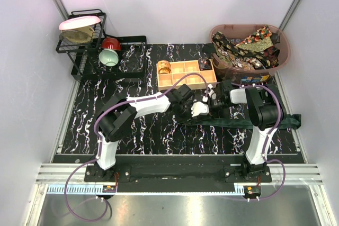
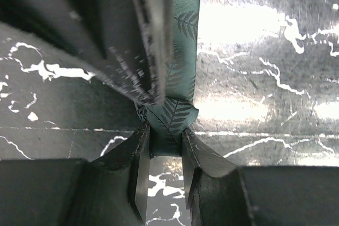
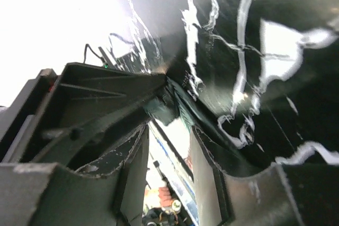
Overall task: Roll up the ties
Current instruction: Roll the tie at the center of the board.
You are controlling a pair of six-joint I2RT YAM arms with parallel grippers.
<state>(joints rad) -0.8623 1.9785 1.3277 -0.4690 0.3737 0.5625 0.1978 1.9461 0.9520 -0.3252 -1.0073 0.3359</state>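
A dark green tie (image 1: 249,123) with a faint fern print lies stretched along the front of the black marbled table, running from the centre to the right edge. My left gripper (image 1: 188,110) is at the tie's left end. In the left wrist view it (image 2: 165,136) is shut on a bunched fold of the tie (image 2: 183,41). My right gripper (image 1: 207,104) hovers just right of it, and one of its fingers (image 2: 153,25) shows against the fabric. In the right wrist view this gripper (image 3: 169,130) is open, with green fabric (image 3: 161,110) just beyond its tips. Patterned ties (image 1: 249,46) fill the basket.
A pinkish basket (image 1: 283,56) stands at the back right. A tan wooden box (image 1: 185,75) with square compartments sits behind the grippers. A black dish rack (image 1: 85,35) with a plate and bowls is at the back left.
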